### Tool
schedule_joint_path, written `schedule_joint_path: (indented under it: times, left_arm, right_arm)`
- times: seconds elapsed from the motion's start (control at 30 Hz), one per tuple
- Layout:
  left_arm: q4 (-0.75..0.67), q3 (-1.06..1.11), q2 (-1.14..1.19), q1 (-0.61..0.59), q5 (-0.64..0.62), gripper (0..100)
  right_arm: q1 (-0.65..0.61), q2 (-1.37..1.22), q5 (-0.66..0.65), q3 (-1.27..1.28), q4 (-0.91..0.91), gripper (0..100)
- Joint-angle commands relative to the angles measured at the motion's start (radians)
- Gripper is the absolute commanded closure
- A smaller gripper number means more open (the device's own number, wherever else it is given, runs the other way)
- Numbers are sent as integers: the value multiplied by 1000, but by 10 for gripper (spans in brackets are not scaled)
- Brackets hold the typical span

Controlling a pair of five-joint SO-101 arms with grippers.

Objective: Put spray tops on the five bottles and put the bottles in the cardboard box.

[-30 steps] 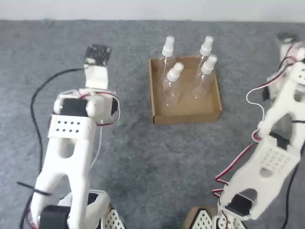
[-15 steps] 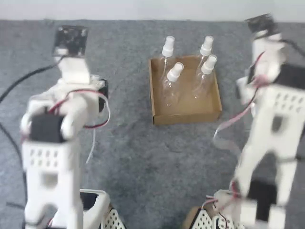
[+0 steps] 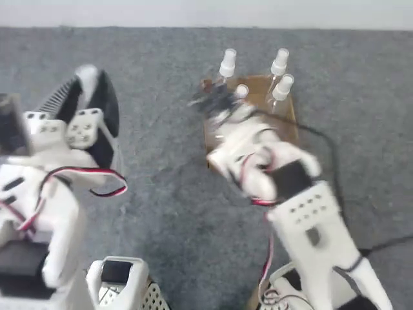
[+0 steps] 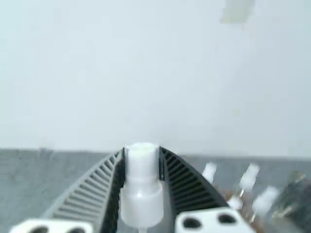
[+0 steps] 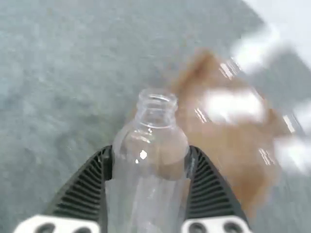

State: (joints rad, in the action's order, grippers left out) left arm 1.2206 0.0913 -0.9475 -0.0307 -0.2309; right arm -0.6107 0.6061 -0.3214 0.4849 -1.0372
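Observation:
My left gripper (image 4: 141,154) is shut on a white spray top (image 4: 142,184) and tilted upward toward the wall. In the high view that gripper (image 3: 88,87) stands at the table's left, with the spray top (image 3: 87,75) between its dark fingers. My right gripper (image 5: 148,158) is shut on a clear bottle (image 5: 150,145) with an open neck and no top. From above, it (image 3: 218,106) sits over the near-left part of the cardboard box (image 3: 288,119). Several capped bottles (image 3: 279,62) stand upright in the box.
Grey carpet (image 3: 161,194) covers the table between the two arms. The right arm's white body (image 3: 303,206) stretches from the front edge to the box and hides its front wall. A pale wall (image 4: 155,73) rises behind the table.
The right arm has swung from the far right to the centre, over the box's near-left corner. The left arm has pulled back toward the near left and tipped its gripper upward.

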Motion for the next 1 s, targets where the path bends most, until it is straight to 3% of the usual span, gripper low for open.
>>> schedule_joint_path:
  times: [0.0,0.3,0.5,0.97]
  left_arm:
    - [-87,-39,-2,-3,-72,990]
    - [-169,-5,0,-3,-209,990]
    - [-365,176,-9,-43,-229,990]
    - [-474,326,0,-9,-252,990]
  right_arm:
    - [-88,-25,9,64,171,993]
    - [-191,94,20,282,450,993]
    - [-226,265,121,505,648,993]
    - [-280,340,160,583,691,993]
